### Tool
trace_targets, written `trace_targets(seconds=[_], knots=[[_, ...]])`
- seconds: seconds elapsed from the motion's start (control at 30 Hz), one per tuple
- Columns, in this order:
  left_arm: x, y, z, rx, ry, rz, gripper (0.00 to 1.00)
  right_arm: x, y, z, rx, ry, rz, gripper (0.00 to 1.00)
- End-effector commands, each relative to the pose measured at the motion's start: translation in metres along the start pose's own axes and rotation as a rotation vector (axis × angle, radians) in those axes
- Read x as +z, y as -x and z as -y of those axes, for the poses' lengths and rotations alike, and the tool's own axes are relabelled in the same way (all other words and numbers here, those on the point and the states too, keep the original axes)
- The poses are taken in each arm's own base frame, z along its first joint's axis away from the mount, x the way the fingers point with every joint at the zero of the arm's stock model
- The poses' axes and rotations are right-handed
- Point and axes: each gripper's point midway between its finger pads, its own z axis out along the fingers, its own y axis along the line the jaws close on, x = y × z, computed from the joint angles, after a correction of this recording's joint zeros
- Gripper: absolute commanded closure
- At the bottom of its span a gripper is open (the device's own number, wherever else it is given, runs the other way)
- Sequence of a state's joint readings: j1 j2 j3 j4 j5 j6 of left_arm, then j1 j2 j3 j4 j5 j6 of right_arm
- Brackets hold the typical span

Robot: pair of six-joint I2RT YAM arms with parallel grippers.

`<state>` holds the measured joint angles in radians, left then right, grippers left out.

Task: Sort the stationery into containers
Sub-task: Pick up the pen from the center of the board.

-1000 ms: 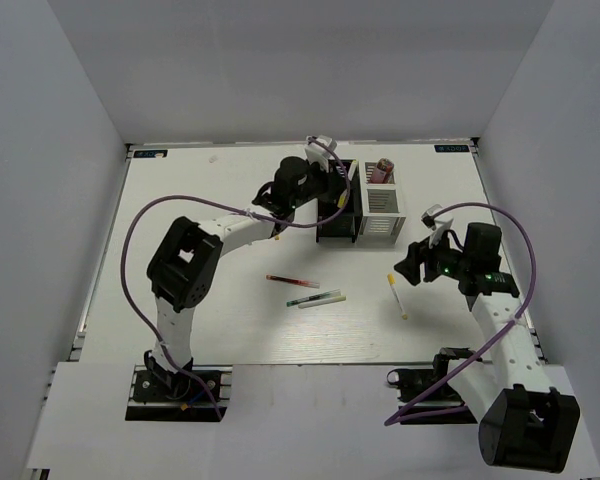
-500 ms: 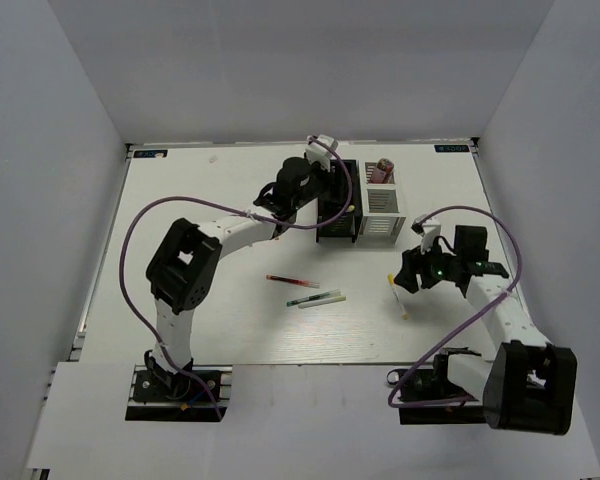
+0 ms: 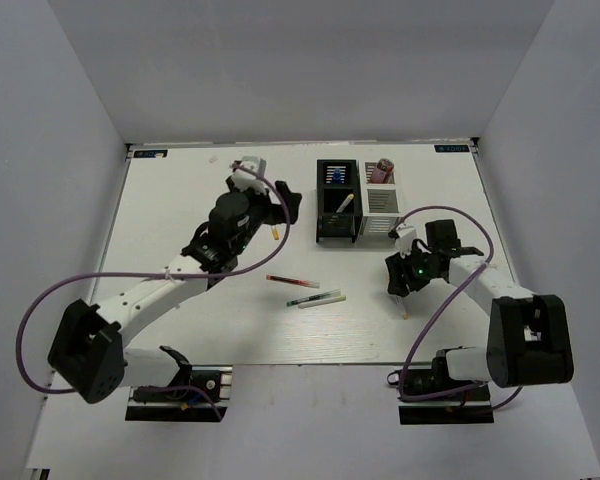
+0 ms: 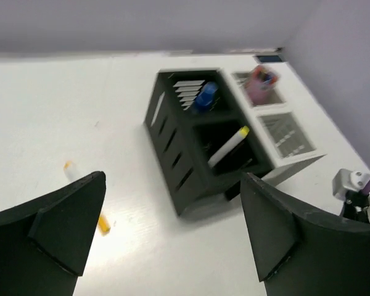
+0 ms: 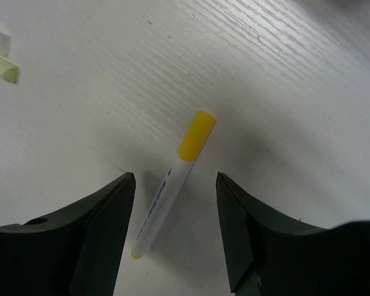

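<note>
White tabletop (image 3: 170,190): right end effector (image 5: 174,180) wide astride a yellow-capped pen (image 5: 170,184); left end effector (image 4: 172,179) wide, empty.

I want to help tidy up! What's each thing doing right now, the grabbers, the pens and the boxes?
Left gripper: open, empty.
Right gripper: open, straddling the white yellow-capped pen, which lies flat.
Black slatted organiser: upright, holding a blue-capped bottle and a leaning white pen.
White slatted organiser: upright, holding a pink cylinder.
Red pen: lying loose.
Green-and-white pens: lying loose, side by side.
</note>
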<state>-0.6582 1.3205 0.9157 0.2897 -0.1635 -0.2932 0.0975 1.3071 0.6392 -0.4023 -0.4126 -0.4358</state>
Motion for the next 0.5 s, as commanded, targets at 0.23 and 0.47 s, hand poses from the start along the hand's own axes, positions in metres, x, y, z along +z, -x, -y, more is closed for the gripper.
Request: trace_targets(seconds=[0.23,0.47], knots=[[-0.043,-0.061,-0.065,-0.156,0.361,-0.169,0.0,0.02,-0.005,0.033,-0.004,-0.261,-0.145,0.53],[-0.047,-0.062,-0.072,-0.183,0.404,-0.147,0.0,0.02,-0.022,0.033,-0.097,-0.346,-0.206,0.67]])
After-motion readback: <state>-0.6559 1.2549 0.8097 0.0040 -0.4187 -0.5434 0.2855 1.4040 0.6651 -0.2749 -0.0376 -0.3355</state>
